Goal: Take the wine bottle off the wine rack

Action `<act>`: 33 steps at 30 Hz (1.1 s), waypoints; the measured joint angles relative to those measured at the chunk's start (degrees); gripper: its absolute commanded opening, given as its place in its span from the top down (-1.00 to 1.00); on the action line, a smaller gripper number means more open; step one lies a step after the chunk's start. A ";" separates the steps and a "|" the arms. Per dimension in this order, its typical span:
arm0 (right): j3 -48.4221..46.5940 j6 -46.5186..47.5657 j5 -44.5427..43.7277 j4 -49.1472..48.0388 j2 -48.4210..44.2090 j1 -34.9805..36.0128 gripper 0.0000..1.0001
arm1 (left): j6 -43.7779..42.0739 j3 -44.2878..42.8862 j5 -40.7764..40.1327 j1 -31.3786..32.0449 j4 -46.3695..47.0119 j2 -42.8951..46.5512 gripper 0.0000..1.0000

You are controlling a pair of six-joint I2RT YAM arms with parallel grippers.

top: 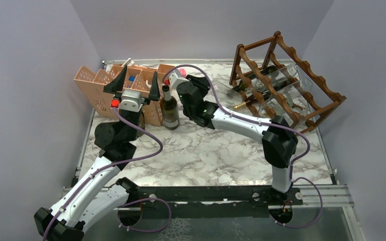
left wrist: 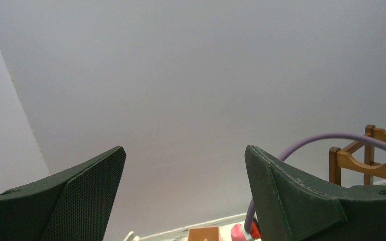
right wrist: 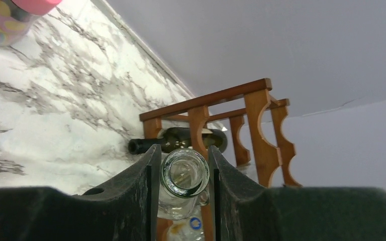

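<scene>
By wine rack (right wrist: pixel 258 115), right tool (right wrist: pixel 183 153) clasping bottle (right wrist: pixel 184 176)

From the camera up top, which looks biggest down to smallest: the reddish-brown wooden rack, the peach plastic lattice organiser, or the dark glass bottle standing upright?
1. Reddish-brown wooden rack, largest.
2. Peach plastic lattice organiser, partly hidden, so how far it trails the rack is unsure.
3. Upright dark glass bottle, clearly smallest.

- Left arm (top: pixel 98 178): white shells, black joints, left of the black base rail (top: pixel 206 193).
- Right arm (top: pixel 236 120): same colours, above the rail's right end.
- Lilac cables (left wrist: pixel 321 135) trail along both.
- Left gripper (left wrist: pixel 185 148): dark green triangular fingers (left wrist: pixel 80 201), mesh-textured pad.
</scene>
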State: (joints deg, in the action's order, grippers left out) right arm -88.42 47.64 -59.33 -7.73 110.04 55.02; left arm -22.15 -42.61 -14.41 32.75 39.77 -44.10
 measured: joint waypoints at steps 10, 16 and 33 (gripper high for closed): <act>-6.25 -23.52 14.27 20.68 -4.59 -3.15 0.98 | 0.02 0.00 0.00 0.00 0.00 0.00 -0.89; -5.90 -34.84 27.58 25.40 -9.55 -8.83 0.98 | 0.02 0.00 0.00 0.00 0.00 0.00 -0.89; -8.46 -46.58 50.12 24.92 -8.81 -14.27 0.98 | -0.55 0.07 0.00 -0.11 0.00 -0.66 -0.89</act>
State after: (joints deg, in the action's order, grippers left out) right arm -96.88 1.06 -9.21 17.19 101.23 40.75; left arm -22.70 -42.54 -14.41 32.64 39.77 -44.75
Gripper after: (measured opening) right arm 0.367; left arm 0.946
